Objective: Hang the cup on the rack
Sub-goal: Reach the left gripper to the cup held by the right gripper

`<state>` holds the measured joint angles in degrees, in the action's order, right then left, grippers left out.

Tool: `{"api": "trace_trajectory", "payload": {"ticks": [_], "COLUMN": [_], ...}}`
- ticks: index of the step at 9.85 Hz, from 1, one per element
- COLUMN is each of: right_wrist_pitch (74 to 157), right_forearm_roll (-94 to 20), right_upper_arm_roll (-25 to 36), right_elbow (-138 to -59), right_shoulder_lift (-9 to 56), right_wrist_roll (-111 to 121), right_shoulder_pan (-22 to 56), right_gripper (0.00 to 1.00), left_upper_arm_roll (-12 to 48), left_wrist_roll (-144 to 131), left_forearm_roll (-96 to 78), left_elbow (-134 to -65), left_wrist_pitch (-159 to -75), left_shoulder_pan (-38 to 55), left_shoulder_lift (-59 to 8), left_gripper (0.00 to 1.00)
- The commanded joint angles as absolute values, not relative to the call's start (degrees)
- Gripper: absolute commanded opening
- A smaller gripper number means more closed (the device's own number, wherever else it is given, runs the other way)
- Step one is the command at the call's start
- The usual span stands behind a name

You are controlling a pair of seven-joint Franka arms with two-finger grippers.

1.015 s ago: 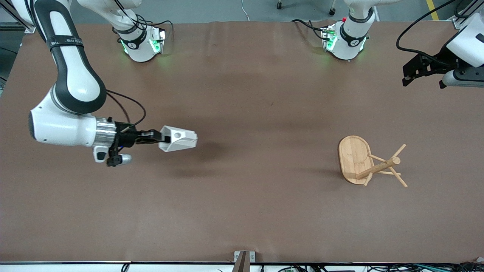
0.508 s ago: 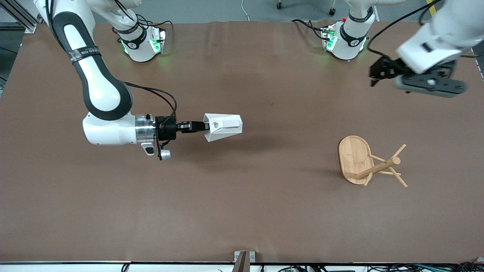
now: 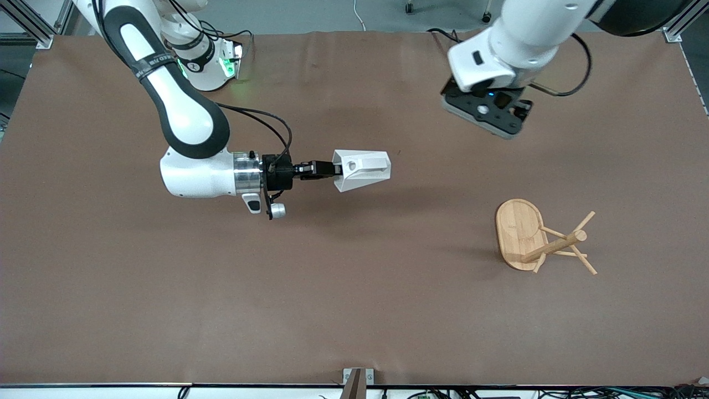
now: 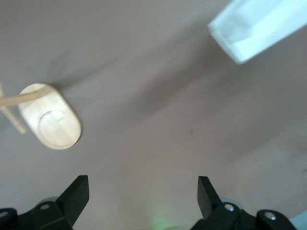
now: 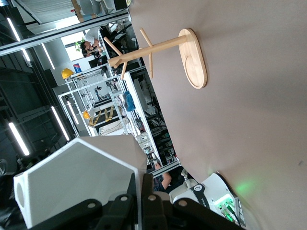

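My right gripper [image 3: 332, 168] is shut on the handle end of the white faceted cup [image 3: 363, 168] and holds it sideways in the air over the middle of the table; the cup fills the lower left of the right wrist view [image 5: 76, 182]. The bamboo rack [image 3: 532, 235] stands on its oval base toward the left arm's end of the table, its post and pegs free; it also shows in the right wrist view [image 5: 165, 52] and the left wrist view [image 4: 50, 122]. My left gripper [image 4: 143, 194] is open and empty, up in the air over the table between the left arm's base and the rack.
The brown table [image 3: 354, 310] carries nothing else. The two arm bases stand along its edge farthest from the front camera, with cables beside them.
My right gripper has carried the cup toward the rack's end of the table. The left arm has swung in from the table's end to hover over the table off to the side of the rack.
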<state>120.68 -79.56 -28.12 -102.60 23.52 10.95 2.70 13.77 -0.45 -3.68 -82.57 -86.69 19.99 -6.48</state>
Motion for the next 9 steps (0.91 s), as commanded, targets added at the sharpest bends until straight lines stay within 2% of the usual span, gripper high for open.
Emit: {"api": "trace_trajectory", "payload": {"ticks": [1,6,9], "right_wrist_pitch": [121.5,121.7,121.8], "right_forearm_roll": [-81.4,-81.5,-81.5], "right_upper_arm_roll": [-29.4,-29.9,-30.7], "right_elbow": [-102.7,-103.3,-103.4], "right_shoulder_lift": [23.6,23.6,23.4], "right_wrist_roll": [11.9,11.9,12.0], "right_shoulder_pan": [2.6,2.5,2.4], "right_gripper": [0.00,0.00,0.00], "left_upper_arm_roll": [13.9,14.5,14.5], "left_wrist_roll": [7.2,27.3,34.4], "left_forearm_roll": [-7.0,-11.2,-14.9], "left_elbow": [-81.7,-82.1,-85.5], "left_wrist_pitch": [-89.4,-97.9,-107.5], "left_shoulder_pan": [22.1,22.9,22.6], "left_shoulder_lift": [-8.1,-10.6,-12.5], "left_gripper": [1.00,1.00,1.00]}}
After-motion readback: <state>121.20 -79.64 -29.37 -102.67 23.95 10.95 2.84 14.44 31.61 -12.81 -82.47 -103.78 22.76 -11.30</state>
